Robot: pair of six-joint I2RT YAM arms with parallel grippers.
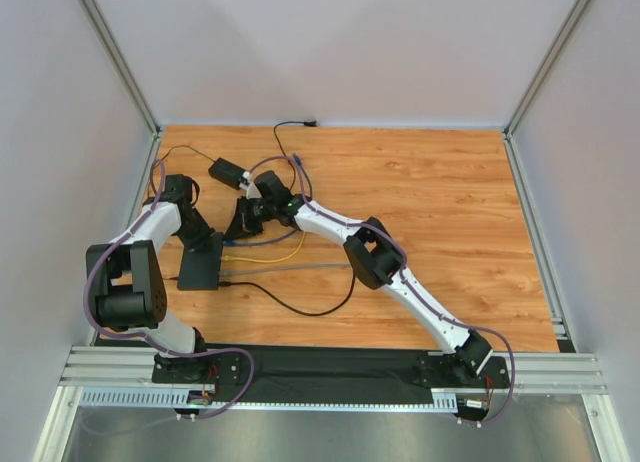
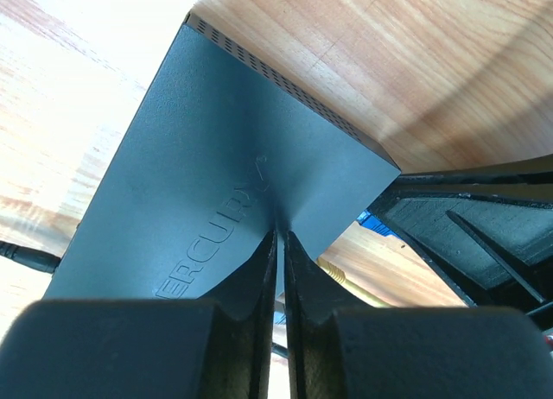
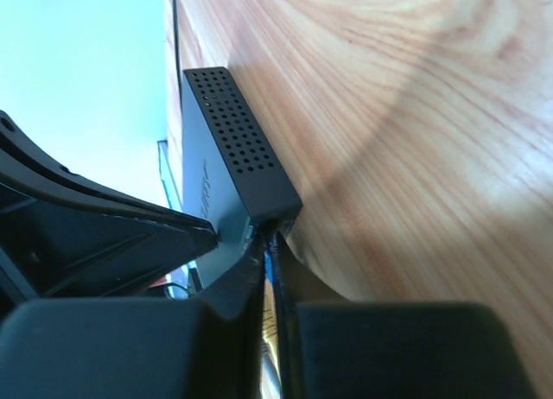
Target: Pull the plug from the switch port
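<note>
The left claw, its fingers drawn together to a sliver, bears tip-first on the lid of the flat matte-black rectangular switch. It is apparently pinning the switch to the orange-brown wood-grain table so that a tug frees the plug instead of dragging the box. The right claw, fingers likewise nearly together, sits at the switch's perforated corner by the socket edge, where a thin blue cable shows; whether it pinches a plug I cannot tell. The switch lies near the table's left side, directly under the left claw.
</note>
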